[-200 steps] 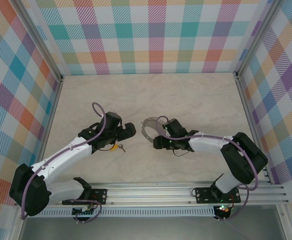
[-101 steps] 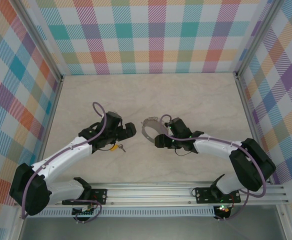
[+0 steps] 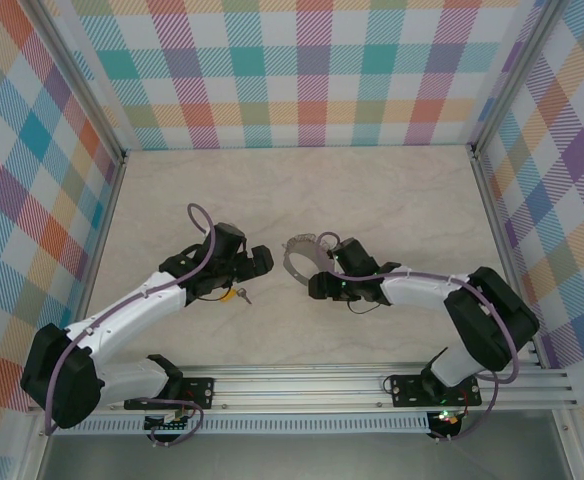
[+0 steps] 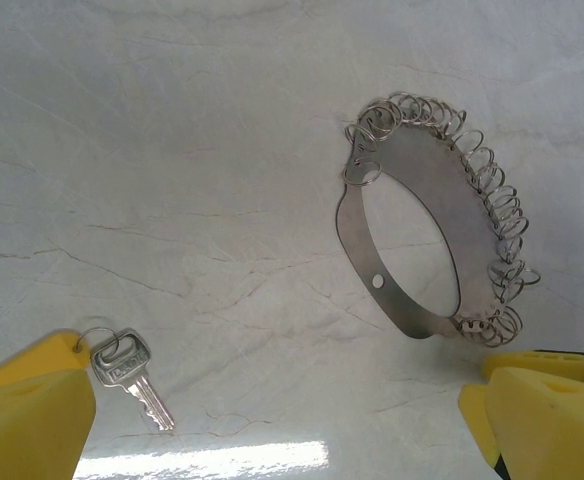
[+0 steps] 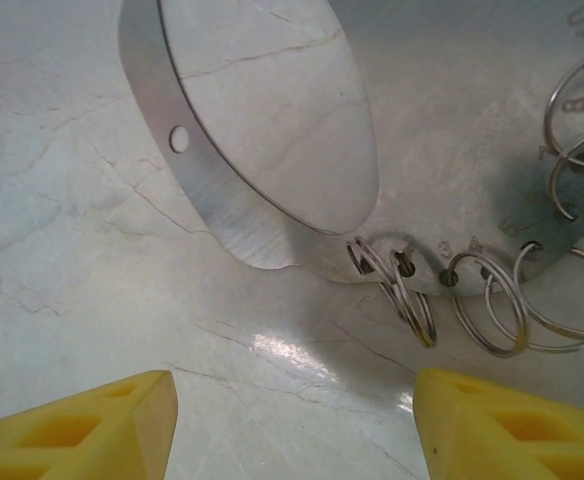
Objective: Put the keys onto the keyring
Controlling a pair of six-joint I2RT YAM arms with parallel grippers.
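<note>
Not started, as far as seen: key point(image 4: 132, 372) lies loose on table point(image 3: 392, 190), left of keyring point(image 4: 432, 190) and nearer the near edge, ring abt mid-table; pick-up + threading all left. L gripper point(image 4: 287, 425) fingers wide, empty, key by one tip; R gripper point(image 5: 292, 420) fingers well apart, empty, low before ring's band. Key: small, silvery metal, tiny split ring on head; keyring: flat shiny band bent to hoop, one punched hole, thin wire split rings point(image 5: 492, 300) along one side; table glossy, marble-look.

Bright, even overhead light; the pale marble-patterned desk point(image 4: 222, 150) throws back a white glare streak close to each wrist camera (wider on the left), shadows soft, overhead view sharp.
</note>
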